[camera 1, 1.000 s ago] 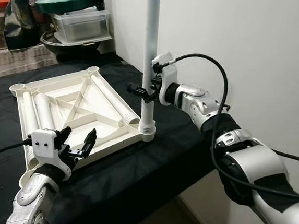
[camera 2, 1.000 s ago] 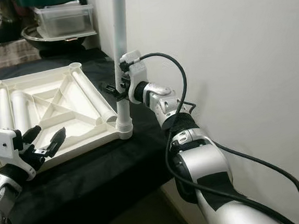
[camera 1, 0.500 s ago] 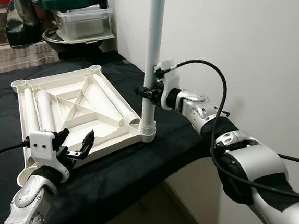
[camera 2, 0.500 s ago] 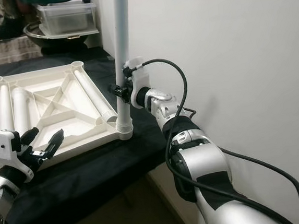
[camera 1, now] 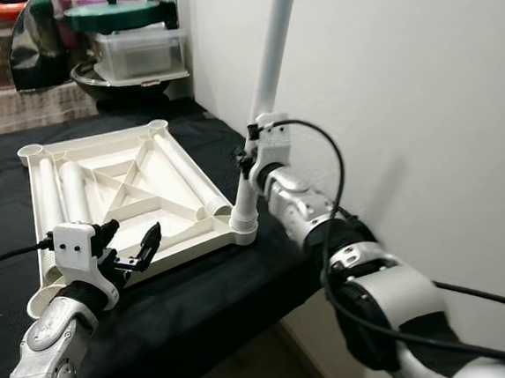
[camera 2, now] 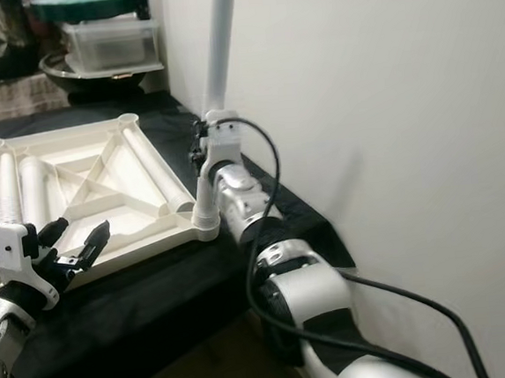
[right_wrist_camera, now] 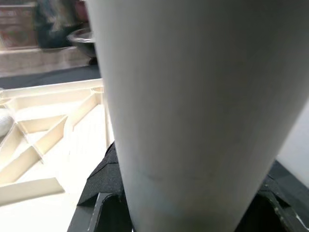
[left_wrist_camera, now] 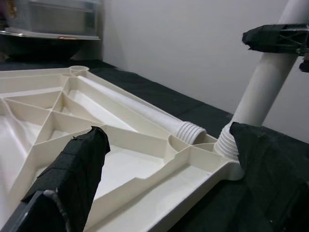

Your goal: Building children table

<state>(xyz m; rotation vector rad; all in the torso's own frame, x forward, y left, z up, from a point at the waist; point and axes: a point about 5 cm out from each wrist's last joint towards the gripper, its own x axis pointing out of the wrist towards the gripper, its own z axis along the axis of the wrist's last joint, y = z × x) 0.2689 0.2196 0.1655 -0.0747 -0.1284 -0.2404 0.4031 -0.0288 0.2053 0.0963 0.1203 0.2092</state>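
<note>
Right gripper (camera 1: 248,158) clamps the tilted white leg (camera 1: 266,90) at the tabletop's (camera 1: 120,187) corner socket; left gripper (camera 1: 134,248) hovers open over the black-clothed table (camera 1: 199,291) by a white wall (camera 1: 402,79).

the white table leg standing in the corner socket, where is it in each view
Left eye: white table leg right of centre, leaning, right tool clamped on it.
Right eye: left of centre.
Left wrist: right edge, rising from the socket.
Right wrist: the broad pale tube up close.
Shared landmark: upturned tabletop.
</note>
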